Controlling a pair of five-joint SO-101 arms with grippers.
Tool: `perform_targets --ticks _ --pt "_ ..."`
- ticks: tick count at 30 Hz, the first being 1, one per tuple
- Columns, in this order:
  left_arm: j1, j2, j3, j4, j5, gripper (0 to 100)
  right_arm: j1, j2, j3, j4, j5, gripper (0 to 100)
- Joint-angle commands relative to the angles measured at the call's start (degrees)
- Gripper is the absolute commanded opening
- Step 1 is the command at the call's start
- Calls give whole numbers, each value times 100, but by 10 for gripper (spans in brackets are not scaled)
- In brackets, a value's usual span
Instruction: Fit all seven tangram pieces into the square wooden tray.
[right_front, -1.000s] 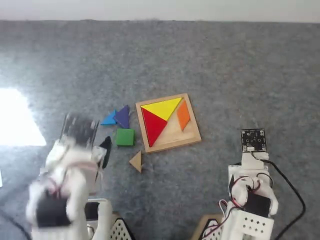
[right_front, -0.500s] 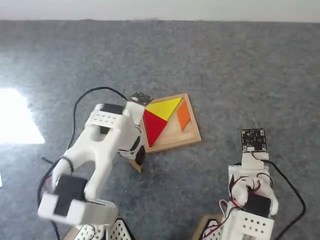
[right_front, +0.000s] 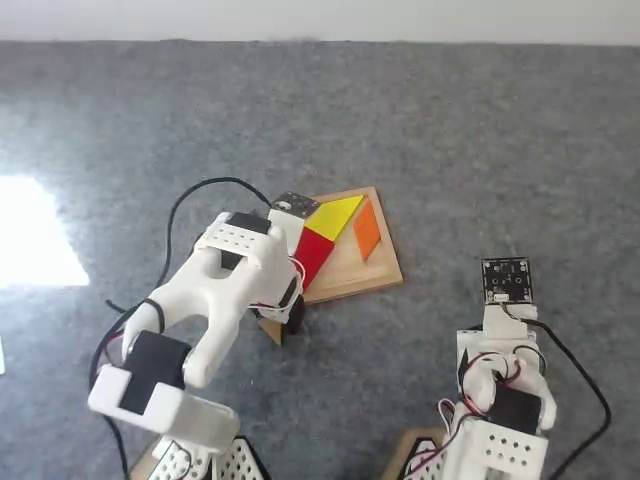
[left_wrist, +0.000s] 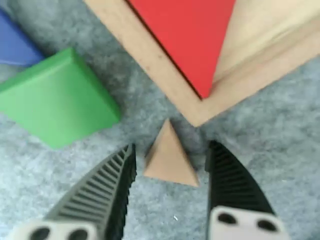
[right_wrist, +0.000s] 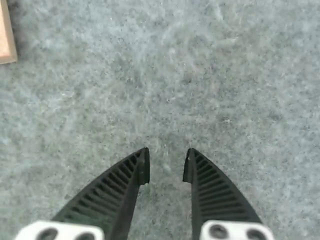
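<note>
The square wooden tray (right_front: 385, 268) holds a yellow triangle (right_front: 335, 215), a red triangle (right_front: 312, 255) and an orange parallelogram (right_front: 367, 230). My left gripper (left_wrist: 172, 149) is open, low over the mat just off the tray's near corner (left_wrist: 200, 117). A small tan triangle (left_wrist: 169, 159) lies flat between its fingers, untouched. A green square (left_wrist: 57, 97) and a blue piece (left_wrist: 15, 45) lie beside it. In the high view the left arm (right_front: 235, 280) covers those loose pieces, and one tan corner (right_front: 268, 330) pokes out. My right gripper (right_wrist: 166, 153) hangs over bare mat, open by a narrow gap.
The right arm (right_front: 500, 375) is folded back at the table's near right, away from the tray. A tray corner (right_wrist: 5, 35) sits at the edge of the right wrist view. Grey felt mat (right_front: 480, 150) stretches around the tray.
The left arm swung in from the near left to the tray's corner and lowered around the tan triangle, now covering the blue, purple and green pieces. The right arm stayed still.
</note>
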Motion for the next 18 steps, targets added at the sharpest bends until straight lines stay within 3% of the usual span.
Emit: perform_targets --ticks 1,12,18 --pt "-114 -18 31 9 -70 221 22 -48 97 -13 44 136" --pt "-105 -18 233 123 -149 220 22 -48 97 -48 44 137" --pt "-105 -18 251 123 -149 128 22 -48 97 -48 44 137"
